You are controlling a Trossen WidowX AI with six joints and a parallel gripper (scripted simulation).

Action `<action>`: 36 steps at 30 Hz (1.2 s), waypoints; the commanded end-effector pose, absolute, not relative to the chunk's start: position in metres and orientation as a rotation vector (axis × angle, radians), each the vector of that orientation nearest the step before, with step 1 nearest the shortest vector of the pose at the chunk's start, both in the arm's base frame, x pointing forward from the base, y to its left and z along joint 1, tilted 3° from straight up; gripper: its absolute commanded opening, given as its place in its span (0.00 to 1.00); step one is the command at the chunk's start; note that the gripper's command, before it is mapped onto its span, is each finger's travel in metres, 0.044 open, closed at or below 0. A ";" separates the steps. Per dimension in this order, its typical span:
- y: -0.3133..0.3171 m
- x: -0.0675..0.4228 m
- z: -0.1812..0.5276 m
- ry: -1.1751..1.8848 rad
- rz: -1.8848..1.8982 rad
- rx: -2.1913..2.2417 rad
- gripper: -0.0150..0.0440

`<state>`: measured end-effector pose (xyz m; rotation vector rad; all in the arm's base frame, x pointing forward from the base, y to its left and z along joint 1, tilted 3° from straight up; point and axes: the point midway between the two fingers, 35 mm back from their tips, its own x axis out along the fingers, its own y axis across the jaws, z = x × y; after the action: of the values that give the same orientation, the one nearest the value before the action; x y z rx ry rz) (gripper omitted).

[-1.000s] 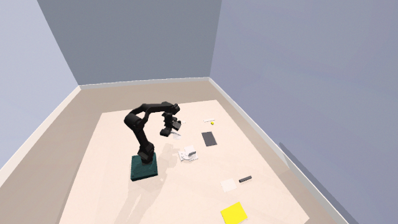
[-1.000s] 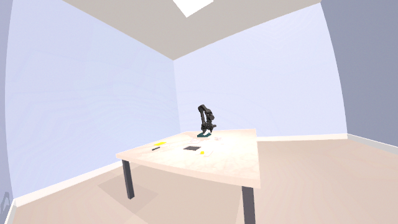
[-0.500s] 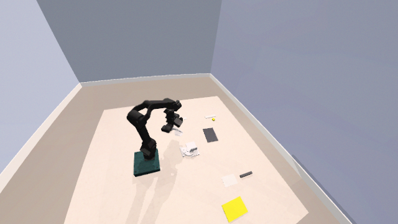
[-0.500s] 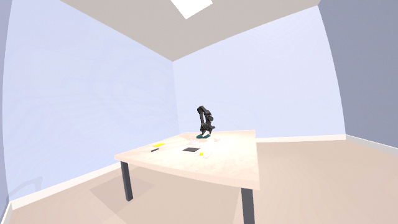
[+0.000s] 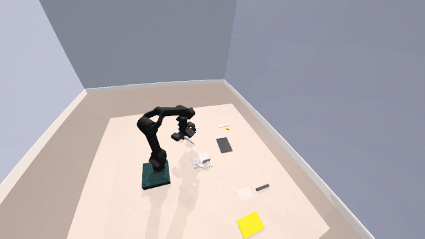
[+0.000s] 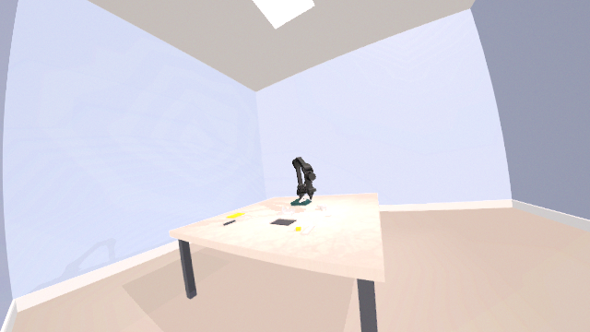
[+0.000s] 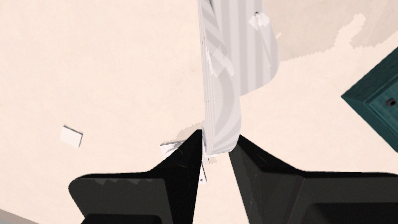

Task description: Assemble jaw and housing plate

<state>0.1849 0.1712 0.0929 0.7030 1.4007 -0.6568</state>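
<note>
My gripper (image 5: 182, 135) (image 7: 214, 133) is shut on a white jaw (image 5: 190, 143) (image 7: 222, 110), held above the table by one end. The jaw's long curved body extends away from the fingertips in the wrist view, with a wider slotted part behind. The white base (image 5: 208, 164) lies on the table in front of the robot, with a raised white piece (image 5: 198, 160) on it, nearer the camera than the gripper in the top view. Its pins and teeth are too small to make out. A white plate (image 7: 170, 150) on the table is mostly hidden behind the left finger; its holes are hidden.
A dark rectangle (image 5: 224, 145) (image 6: 283, 222), a yellow cube (image 5: 228, 129) (image 6: 298, 229) and a white strip (image 5: 224, 125) lie beyond the base. A white square (image 5: 244, 193), dark bar (image 5: 262, 187) and yellow square (image 5: 250, 225) lie nearer the top camera. A small white tile (image 7: 71, 136) shows left.
</note>
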 end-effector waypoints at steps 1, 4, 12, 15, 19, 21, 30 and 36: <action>0.175 0.191 0.096 1.374 -0.716 0.786 0.32; 0.176 0.194 0.096 1.358 -0.759 0.832 0.32; 0.178 0.201 0.096 1.310 -0.873 0.956 0.32; 0.178 0.203 0.096 1.290 -0.916 1.002 0.32; 0.179 0.206 0.096 1.267 -0.963 1.052 0.32; 0.179 0.206 0.096 1.265 -0.966 1.055 0.32; 0.179 0.206 0.096 1.265 -0.966 1.055 0.32; 0.179 0.206 0.096 1.265 -0.966 1.055 0.32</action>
<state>0.2045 0.1776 0.0949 1.0442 1.2664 -0.9693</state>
